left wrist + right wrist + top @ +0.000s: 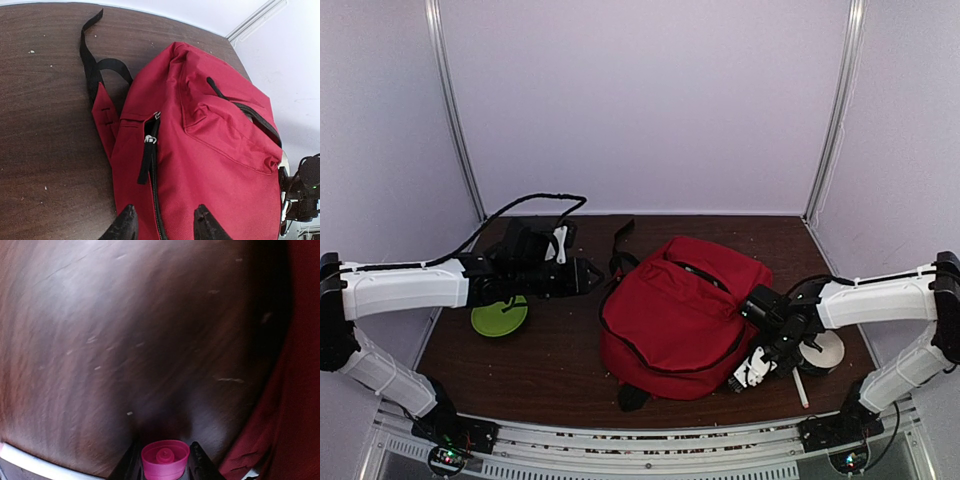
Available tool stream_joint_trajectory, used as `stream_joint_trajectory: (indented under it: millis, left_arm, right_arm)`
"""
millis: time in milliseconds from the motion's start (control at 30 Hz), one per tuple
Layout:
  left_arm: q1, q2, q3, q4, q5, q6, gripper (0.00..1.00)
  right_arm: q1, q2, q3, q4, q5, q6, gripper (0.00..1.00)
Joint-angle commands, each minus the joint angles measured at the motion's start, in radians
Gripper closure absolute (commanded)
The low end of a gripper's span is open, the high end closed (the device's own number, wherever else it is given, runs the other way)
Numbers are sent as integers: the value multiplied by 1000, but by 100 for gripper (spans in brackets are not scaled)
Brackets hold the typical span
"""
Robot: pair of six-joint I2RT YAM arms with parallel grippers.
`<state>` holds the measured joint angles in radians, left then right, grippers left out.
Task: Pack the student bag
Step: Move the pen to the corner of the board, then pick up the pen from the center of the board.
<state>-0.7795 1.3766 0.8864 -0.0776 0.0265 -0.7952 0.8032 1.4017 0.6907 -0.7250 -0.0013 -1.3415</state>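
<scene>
Red student bag (675,310) lay flat mid-table (550,350), straps trailing off its far left corner, main zip part undone.

Left gripper (167,222) hung at the bag's left edge. Its fingers were part open, one on each side of the zip line, with nothing pinched that I could see. Likely posted there to pin or spread the opening.

Right gripper (757,368) sat low at the bag's near right corner. Its fingers were pressed to both sides of a pink cap (165,457), body hidden below; probably the next item for packing.

Green disc (500,317) left of the bag, untouched.
</scene>
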Motion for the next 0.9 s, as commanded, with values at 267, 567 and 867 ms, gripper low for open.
stream_joint_trajectory:
  millis: [267,567,867]
  left_arm:
    - [6,9,-5,52,14,-3,59]
    - [6,19,14,42,27,14,59]
    - [6,29,11,55,42,8,59]
  right_arm:
    - [158,58,149,-58,-201,229,66]
    - [84,48,68,-30,-132,214,45]
    - [39,125,56,39,-86,212,49]
